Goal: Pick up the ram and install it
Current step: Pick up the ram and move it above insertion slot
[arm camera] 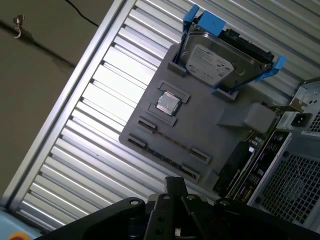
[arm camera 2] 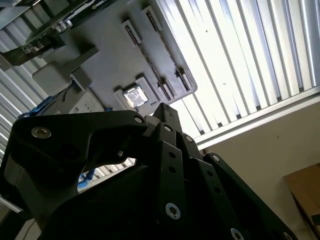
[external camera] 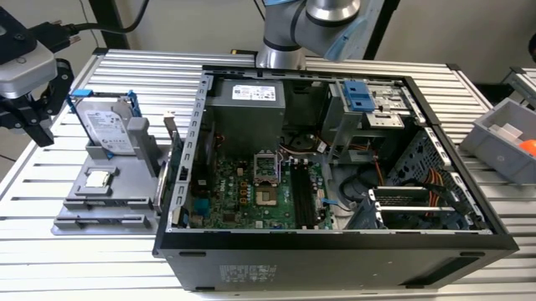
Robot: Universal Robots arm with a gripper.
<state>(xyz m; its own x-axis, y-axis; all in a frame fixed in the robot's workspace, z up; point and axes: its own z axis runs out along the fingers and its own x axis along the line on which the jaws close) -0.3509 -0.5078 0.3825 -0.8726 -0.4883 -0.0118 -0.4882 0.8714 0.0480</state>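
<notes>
The gripper (external camera: 29,124) hangs over the table at the exterior view's left, beside the grey fixture (external camera: 80,188); its jaws are closed. The ram (arm camera: 172,142) appears to be the thin strip standing on edge in a fixture slot, past the processor chip (arm camera: 167,102) from the hard drive (arm camera: 215,62). It lies toward the exterior view's right of the gripper. Its long axis runs along the fixture's edge, roughly across that view.

One computer case (external camera: 335,260), one hard drive (arm camera: 212,62), one grey holder (arm camera: 200,125)
</notes>
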